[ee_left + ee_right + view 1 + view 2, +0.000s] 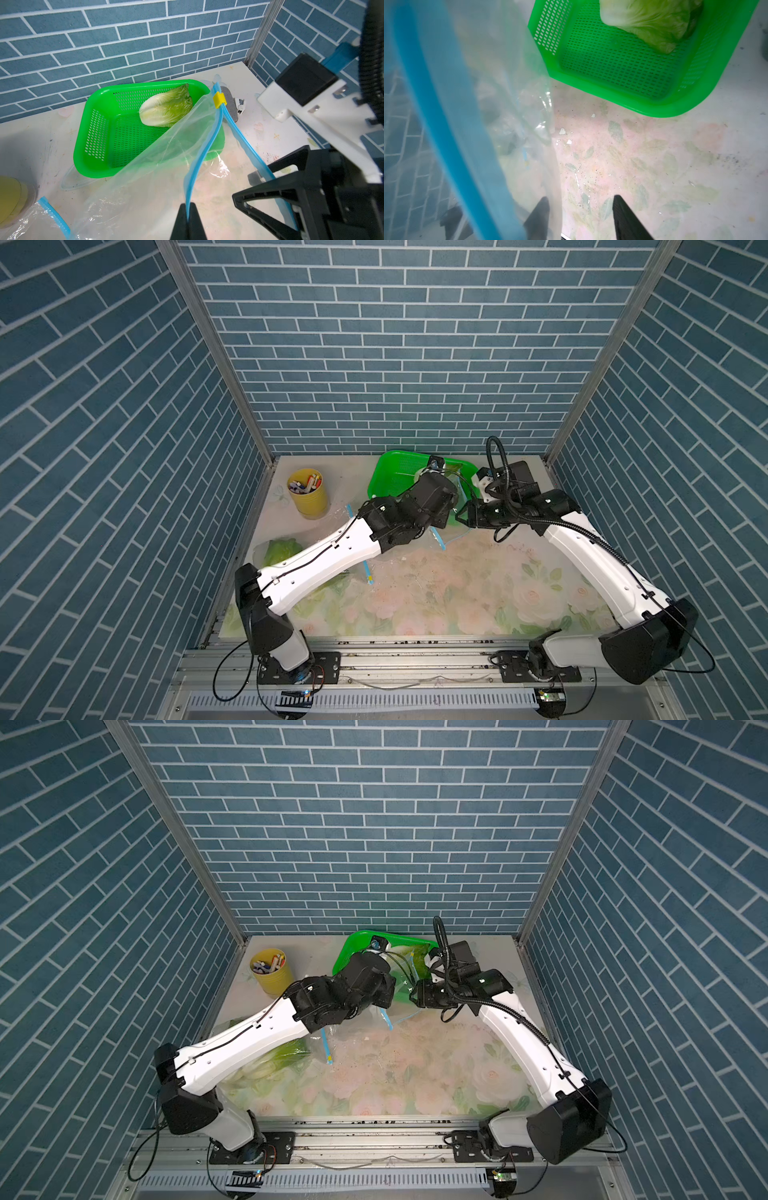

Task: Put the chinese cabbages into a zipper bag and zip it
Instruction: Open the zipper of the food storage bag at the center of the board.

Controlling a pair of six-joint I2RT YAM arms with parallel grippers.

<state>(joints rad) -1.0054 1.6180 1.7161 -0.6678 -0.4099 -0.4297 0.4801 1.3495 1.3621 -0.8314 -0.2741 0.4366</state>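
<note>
A small oblong chinese cabbage, white at the base and crinkly light green at the leaves, is seen lying on its side in the far corner of a bright green plastic mesh basket, alone there; it is also seen in the right wrist view. The basket is set at the back of the table, which is covered by a pale floral table cover. A clear plastic zipper bag is held up in front of the basket, its mouth parted between two blue zipper strips that meet at a small yellow slider. One of these strips is pinched between the closed fingers of the left gripper. The right gripper is seen with its jaws standing apart and nothing clamped between them; the film of the bag is draped over one finger, and the other finger is bare above the table. More green cabbage leaves are seen inside a second clear bag at the near left of the table, partly hidden under the left arm; how many heads lie there cannot be told. A yellow can filled with pens stands at the back left, well apart from the basket.
</note>
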